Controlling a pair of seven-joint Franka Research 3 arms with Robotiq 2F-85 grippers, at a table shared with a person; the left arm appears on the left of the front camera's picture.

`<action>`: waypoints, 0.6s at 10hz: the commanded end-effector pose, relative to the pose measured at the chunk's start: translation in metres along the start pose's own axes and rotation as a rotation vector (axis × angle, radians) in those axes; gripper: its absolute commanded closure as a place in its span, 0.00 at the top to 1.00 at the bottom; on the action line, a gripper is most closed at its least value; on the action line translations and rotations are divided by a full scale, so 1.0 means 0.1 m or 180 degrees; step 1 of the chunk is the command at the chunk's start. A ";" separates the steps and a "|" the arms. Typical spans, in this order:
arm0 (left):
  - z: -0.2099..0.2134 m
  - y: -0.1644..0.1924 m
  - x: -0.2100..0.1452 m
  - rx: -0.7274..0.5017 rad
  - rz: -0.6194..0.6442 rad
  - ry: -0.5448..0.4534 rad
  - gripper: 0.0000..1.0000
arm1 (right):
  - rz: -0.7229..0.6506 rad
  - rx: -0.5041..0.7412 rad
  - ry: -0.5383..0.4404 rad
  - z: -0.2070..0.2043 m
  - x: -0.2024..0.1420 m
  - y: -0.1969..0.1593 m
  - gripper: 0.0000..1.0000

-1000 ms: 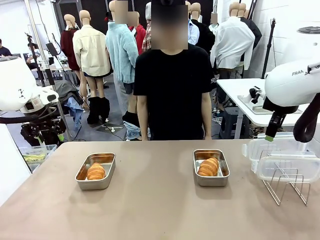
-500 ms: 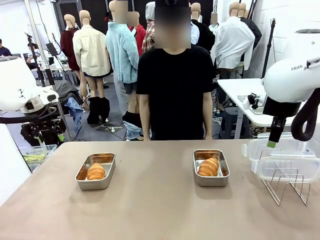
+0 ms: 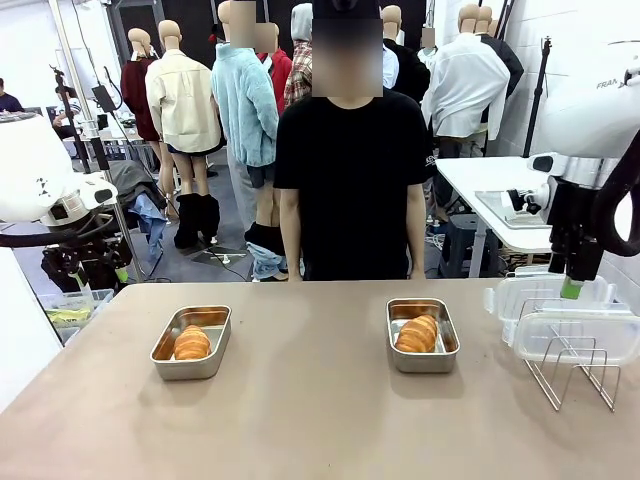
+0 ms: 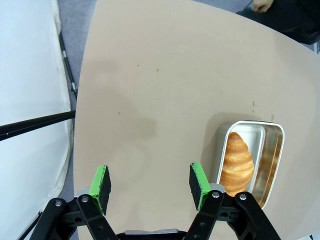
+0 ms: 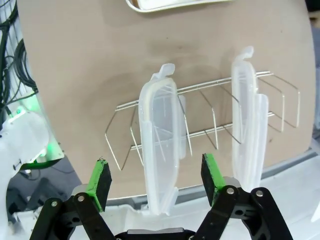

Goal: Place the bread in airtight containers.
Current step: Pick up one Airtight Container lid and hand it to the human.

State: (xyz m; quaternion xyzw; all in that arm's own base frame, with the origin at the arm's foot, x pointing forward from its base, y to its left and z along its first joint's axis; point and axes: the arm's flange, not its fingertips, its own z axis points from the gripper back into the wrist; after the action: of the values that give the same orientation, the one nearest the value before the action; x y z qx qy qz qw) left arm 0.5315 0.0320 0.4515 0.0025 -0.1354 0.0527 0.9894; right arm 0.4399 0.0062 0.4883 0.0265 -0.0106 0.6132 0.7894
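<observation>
Green pads of the right gripper (image 5: 156,175) stand wide apart, clamped on nothing. In its wrist view a clear plastic lid with a clip tab (image 5: 160,145) stands on edge straight ahead, in line with the gap between the fingers. A second clear lid (image 5: 246,125) stands on edge beside it, past the right-hand pad. Both lids are slotted upright in a thin silver wire rack (image 5: 205,87) (its loops show through the plastic). In the front view this gripper points down from the white right arm, its green tip just above the lids at the table's right end; whether it touches one I cannot tell.

The left gripper (image 4: 150,181) is likewise spread, its green pads holding nothing, over the bare tan tabletop (image 4: 160,90). Just beyond its right-hand finger lies a small rectangular stainless-steel tin with rounded corners (image 4: 270,150), uncovered. Inside it a golden-brown croissant, ridged and crescent-shaped (image 4: 236,162), rests along one long side.

In the front view this tin sits left of the table's middle. A second stainless-steel tin (image 3: 447,345) sits right of the middle, well apart from the first and near the rack. It is also uncovered, with the other croissant (image 3: 417,334) inside. A person in a black T-shirt (image 3: 345,170) stands at the far edge, arms hanging at the sides.
</observation>
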 end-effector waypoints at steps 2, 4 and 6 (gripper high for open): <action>0.01 0.00 0.00 0.0001 0.0001 0.0003 0.82 | 0.0041 0.0026 0.0191 -0.18 -0.02 -0.04 0.90; 0.01 0.00 0.00 0.0001 0.0001 0.0003 0.82 | 0.0003 -0.0047 0.0257 -0.28 -0.05 -0.03 0.90; 0.01 0.00 0.00 0.0001 0.0001 0.0003 0.82 | -0.0047 -0.0097 0.0368 -0.38 -0.06 -0.02 0.90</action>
State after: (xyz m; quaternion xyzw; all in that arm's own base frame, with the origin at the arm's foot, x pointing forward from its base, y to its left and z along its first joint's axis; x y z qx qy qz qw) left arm 0.5315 0.0320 0.4515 0.0025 -0.1353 0.0527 0.9894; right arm 0.4412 0.0008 0.4588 0.0034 0.0216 0.6164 0.7871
